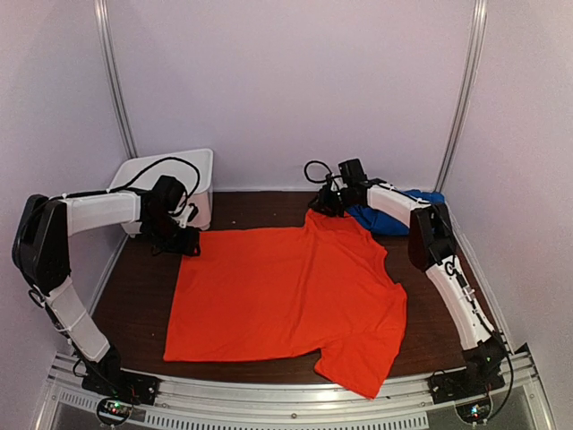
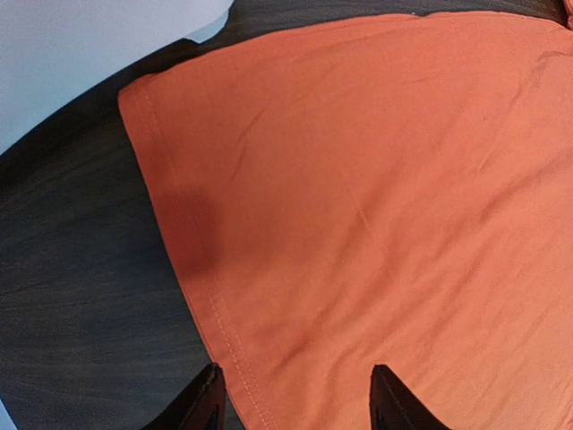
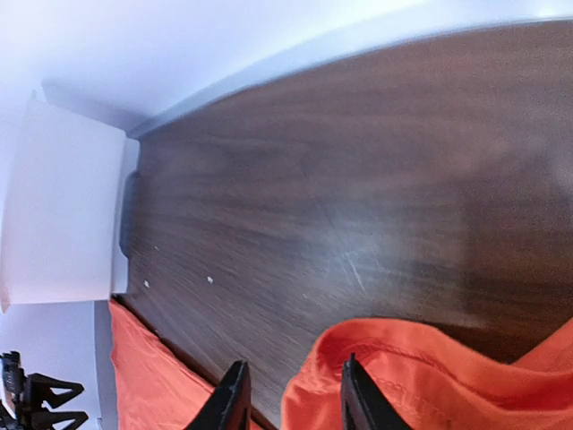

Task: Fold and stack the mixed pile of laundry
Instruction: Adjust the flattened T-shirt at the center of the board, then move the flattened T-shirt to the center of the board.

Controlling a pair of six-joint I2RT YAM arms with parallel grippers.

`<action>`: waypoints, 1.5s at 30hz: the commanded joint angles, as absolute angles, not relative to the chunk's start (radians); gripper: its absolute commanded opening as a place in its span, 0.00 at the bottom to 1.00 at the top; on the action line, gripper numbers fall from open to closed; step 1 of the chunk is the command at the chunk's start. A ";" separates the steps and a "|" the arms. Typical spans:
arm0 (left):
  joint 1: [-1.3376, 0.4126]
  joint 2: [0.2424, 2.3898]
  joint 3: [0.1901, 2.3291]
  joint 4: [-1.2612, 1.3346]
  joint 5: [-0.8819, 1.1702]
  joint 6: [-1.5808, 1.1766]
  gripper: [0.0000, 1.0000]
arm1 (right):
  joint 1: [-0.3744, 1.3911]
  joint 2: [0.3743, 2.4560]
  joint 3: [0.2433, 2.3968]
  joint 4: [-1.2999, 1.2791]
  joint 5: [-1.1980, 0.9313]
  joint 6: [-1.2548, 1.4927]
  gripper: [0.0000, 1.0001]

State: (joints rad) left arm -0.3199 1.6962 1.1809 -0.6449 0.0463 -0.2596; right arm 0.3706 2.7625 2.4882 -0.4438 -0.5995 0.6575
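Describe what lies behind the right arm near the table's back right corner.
A bunched royal-blue garment lies there on the table, showing on both sides of the right arm. The arm covers its middle, so its full shape cannot be seen.

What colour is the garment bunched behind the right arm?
The garment is royal blue; clearest in the top external view.

We see a dark wooden surface (image 1: 134, 296) carrying the orange-red T-shirt (image 1: 277, 296) spread flat, the blue garment (image 1: 380, 221) bunched far right, and a white bin (image 1: 179, 175) far left.
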 commanded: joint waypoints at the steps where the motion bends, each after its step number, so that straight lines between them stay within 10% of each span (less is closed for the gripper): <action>1: -0.329 1.655 1.135 -0.603 0.120 -0.250 0.57 | 0.344 2.675 2.537 -0.394 -0.651 0.660 0.44; 21: -0.360 1.739 1.048 -0.551 0.015 -0.312 0.54 | 0.361 2.026 1.548 -0.600 -0.489 0.293 0.46; 45: -0.270 1.945 1.218 -0.631 -0.129 -0.315 0.42 | 0.315 2.376 2.035 -0.818 -0.255 0.154 0.46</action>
